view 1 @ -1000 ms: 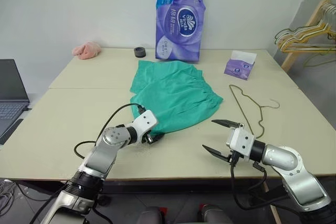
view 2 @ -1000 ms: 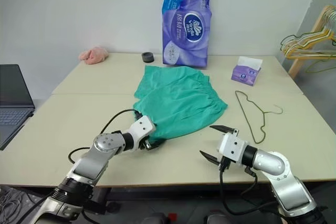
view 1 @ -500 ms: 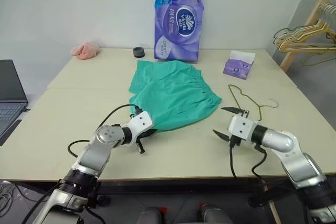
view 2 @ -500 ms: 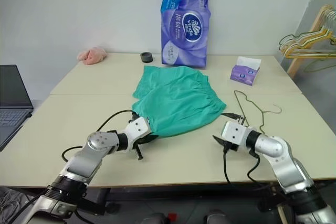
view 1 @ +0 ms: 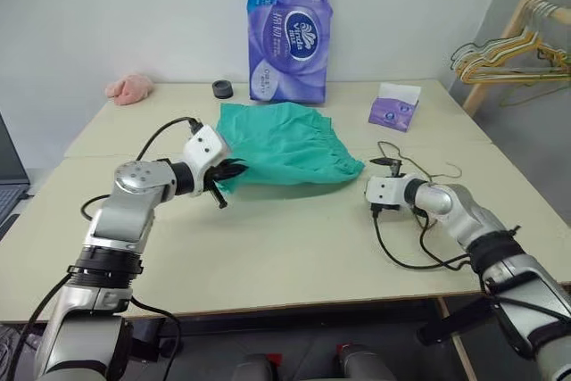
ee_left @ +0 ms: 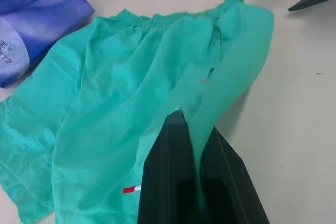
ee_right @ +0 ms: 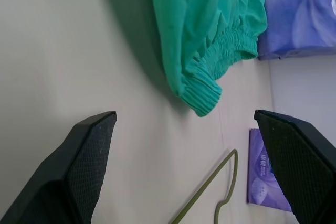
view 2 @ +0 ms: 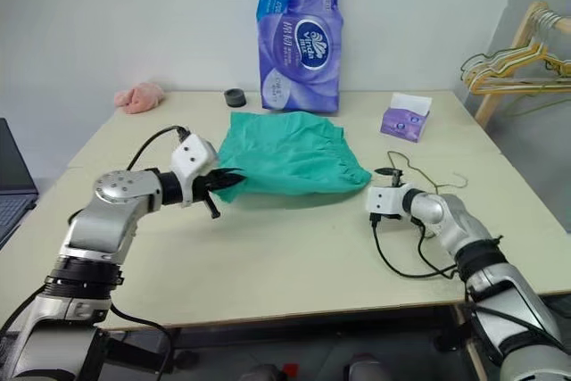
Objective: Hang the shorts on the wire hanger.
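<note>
L gripper (view 1: 228, 170) is clamped on a hem corner of the shorts (view 1: 284, 144), lifting that edge; the rest lies on the table (view 1: 285, 238). R gripper (view 2: 385, 186) hangs wide w/ nothing in it, right at the hanger (view 1: 406, 160) — nearer arm for it. Hanger lies on the R side of the shorts' waistband, long axis running away from the robot.

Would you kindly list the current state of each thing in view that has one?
shorts: one edge pinched and lifted, the rest lying on the table.
wire hanger: flat on the table, bare.
left gripper: shut on the shorts.
right gripper: open, holding nothing.
tissue box: open, tissue sticking out.
</note>
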